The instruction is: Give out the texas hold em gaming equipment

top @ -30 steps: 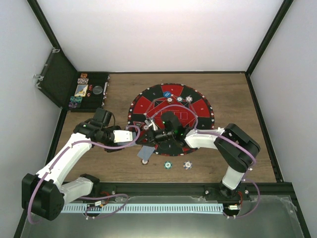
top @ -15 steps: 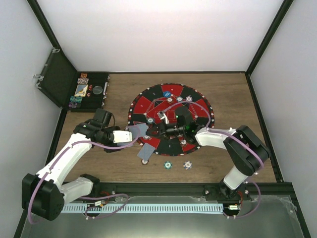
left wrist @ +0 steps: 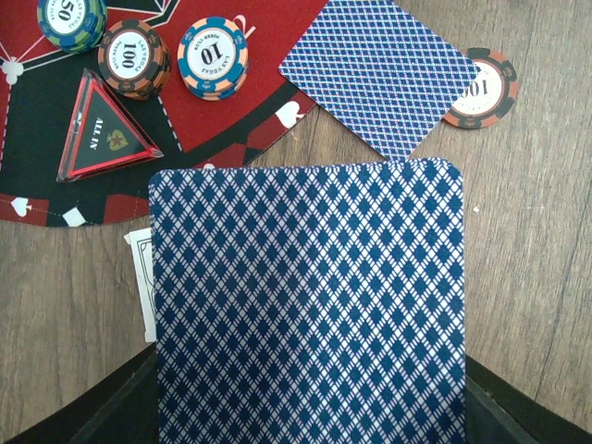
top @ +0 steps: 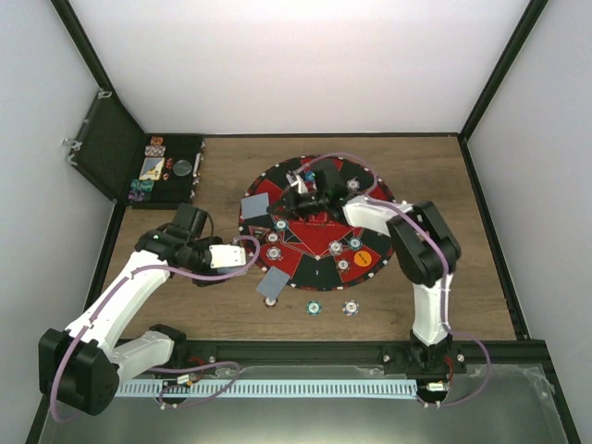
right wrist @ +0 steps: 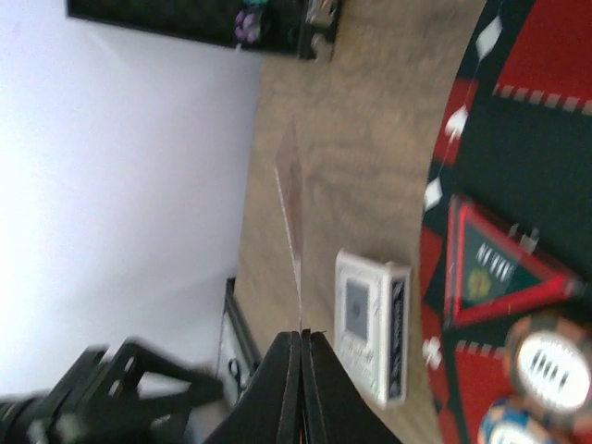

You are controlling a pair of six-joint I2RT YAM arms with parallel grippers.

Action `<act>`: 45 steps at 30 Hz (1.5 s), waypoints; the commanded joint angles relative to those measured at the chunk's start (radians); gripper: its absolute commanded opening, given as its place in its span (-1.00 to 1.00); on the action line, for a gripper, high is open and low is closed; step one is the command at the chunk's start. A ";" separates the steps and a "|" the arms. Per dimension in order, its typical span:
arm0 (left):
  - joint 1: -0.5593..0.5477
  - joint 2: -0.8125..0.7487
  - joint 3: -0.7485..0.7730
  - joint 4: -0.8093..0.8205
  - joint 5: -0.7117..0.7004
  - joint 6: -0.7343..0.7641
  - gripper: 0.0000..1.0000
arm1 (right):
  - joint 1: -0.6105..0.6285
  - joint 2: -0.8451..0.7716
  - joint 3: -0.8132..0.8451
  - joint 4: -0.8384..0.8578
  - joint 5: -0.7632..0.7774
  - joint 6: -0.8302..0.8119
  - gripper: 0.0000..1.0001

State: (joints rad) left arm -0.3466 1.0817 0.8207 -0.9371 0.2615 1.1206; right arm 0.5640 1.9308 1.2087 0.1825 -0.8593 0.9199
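Comparing with the view half a second earlier, the round green-rimmed poker chip (top: 314, 307) and the pale round chip (top: 351, 307) on the wooden desk (top: 444, 287) near the arm bases lie unchanged. The loose blue diamond-backed playing card (left wrist: 379, 74) likewise stays at the near rim of the large round red-and-black mat (top: 314, 272), just beside a red 100 chip (left wrist: 481, 88). The left arm keeps its former position. The left fingers (left wrist: 111, 416) clasp the pack of blue diamond-backed cards (left wrist: 310, 305) by its two long edges, over the desk at the mat's rim, near a triangular red-edged ALL IN marker (left wrist: 106, 139). The right arm has left the mat's centre and now reaches over its far half, uncovering an orange round button (top: 363, 256). The right fingers (right wrist: 275, 393) are pressed together on one edge of a single blue-backed card (top: 254, 205), seen edge-on from the wrist. That card has moved from beside the left fingers to the mat's far-left rim.
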 commanded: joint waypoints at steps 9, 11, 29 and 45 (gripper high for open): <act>0.005 -0.043 0.001 -0.038 -0.010 -0.019 -0.85 | -0.010 0.369 0.496 -0.414 0.193 -0.216 -0.91; 0.006 -0.046 0.000 -0.040 -0.012 -0.019 -0.85 | -0.010 0.356 0.507 -0.447 0.224 -0.242 -0.70; 0.008 -0.040 0.015 -0.043 -0.020 -0.031 -0.85 | 0.061 -0.175 -0.113 -0.409 0.407 -0.302 0.20; 0.008 -0.047 0.043 -0.064 -0.033 -0.038 -0.85 | 0.306 -0.168 -0.234 -0.411 0.493 -0.240 0.23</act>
State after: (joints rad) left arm -0.3447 1.0496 0.8265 -0.9848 0.2264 1.0916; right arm 0.8501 1.7420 0.9661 -0.2394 -0.3958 0.6552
